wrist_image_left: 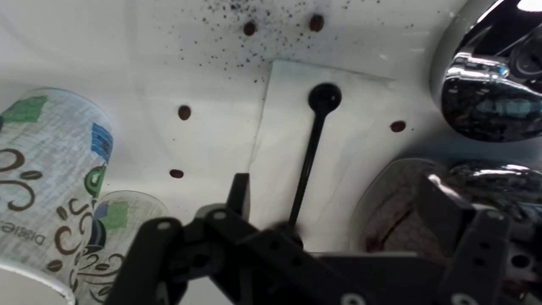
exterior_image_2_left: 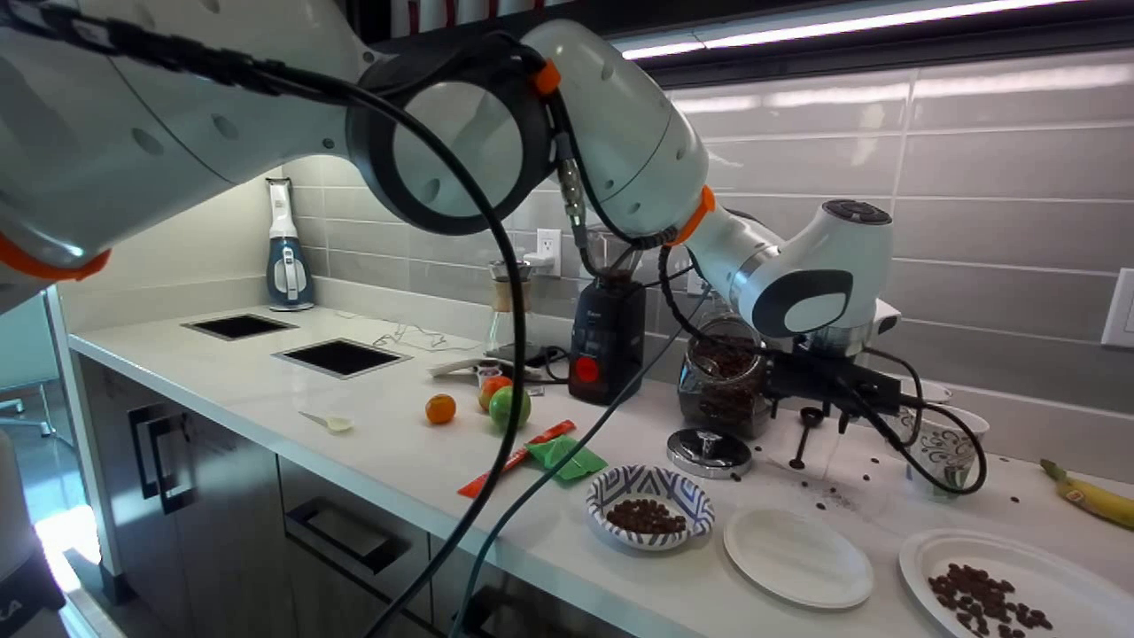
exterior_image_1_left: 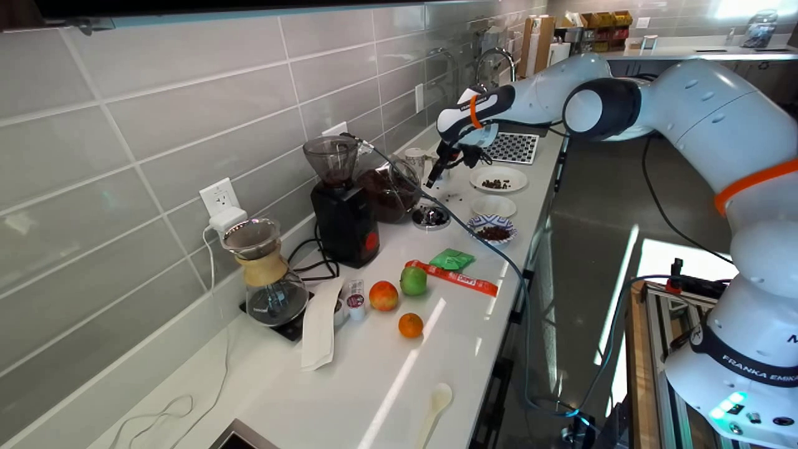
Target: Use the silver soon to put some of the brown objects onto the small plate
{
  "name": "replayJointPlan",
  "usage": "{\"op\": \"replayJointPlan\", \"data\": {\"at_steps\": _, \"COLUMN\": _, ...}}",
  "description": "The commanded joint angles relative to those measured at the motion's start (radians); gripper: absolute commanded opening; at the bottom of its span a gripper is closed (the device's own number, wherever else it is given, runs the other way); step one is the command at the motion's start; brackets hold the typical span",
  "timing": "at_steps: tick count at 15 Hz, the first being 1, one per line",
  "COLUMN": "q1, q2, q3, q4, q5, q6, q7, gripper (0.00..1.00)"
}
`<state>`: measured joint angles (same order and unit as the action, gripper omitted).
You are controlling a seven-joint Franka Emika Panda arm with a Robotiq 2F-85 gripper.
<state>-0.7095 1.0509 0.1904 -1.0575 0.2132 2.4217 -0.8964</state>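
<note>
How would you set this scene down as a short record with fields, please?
Gripper: open, above the dark spoon, not gripping it
Dark spoon: long-handled, lying on a pale sheet
Bowl: blue-and-white, holding brown beans
Large plate: brown beans on it too
Small plate: no beans on it, between bowl and large plate
Counter: also bears loose beans, an orange, a reddish fruit, a green fruit, a banana
Task status: dark spoon not picked up
</note>
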Motion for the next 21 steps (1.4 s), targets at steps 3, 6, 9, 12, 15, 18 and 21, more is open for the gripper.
{"op": "replayJointPlan", "data": {"at_steps": 3, "q1": -0.022, "q2": 0.076, "q3": 0.065, "q4": 0.036, "q5": 0.046, "q6": 0.134, "q7": -0.034, "gripper": 1.0}}
{"op": "replayJointPlan", "data": {"at_steps": 6, "q1": -0.022, "q2": 0.096, "q3": 0.08, "q4": 0.041, "q5": 0.039, "q6": 0.174, "q7": -0.035, "gripper": 1.0}}
{"op": "replayJointPlan", "data": {"at_steps": 9, "q1": -0.018, "q2": 0.115, "q3": 0.088, "q4": 0.056, "q5": 0.032, "q6": 0.179, "q7": -0.03, "gripper": 0.94}}
{"op": "replayJointPlan", "data": {"at_steps": 12, "q1": -0.015, "q2": 0.127, "q3": 0.091, "q4": 0.071, "q5": 0.028, "q6": 0.174, "q7": -0.027, "gripper": 0.79}}
{"op": "replayJointPlan", "data": {"at_steps": 15, "q1": -0.011, "q2": 0.143, "q3": 0.088, "q4": 0.093, "q5": 0.024, "q6": 0.171, "q7": -0.021, "gripper": 0.44}}
{"op": "replayJointPlan", "data": {"at_steps": 18, "q1": -0.006, "q2": 0.157, "q3": 0.084, "q4": 0.108, "q5": 0.021, "q6": 0.169, "q7": -0.016, "gripper": 0.76}}
{"op": "replayJointPlan", "data": {"at_steps": 21, "q1": -0.004, "q2": 0.171, "q3": 0.083, "q4": 0.122, "q5": 0.021, "q6": 0.166, "q7": -0.014, "gripper": 0.88}}
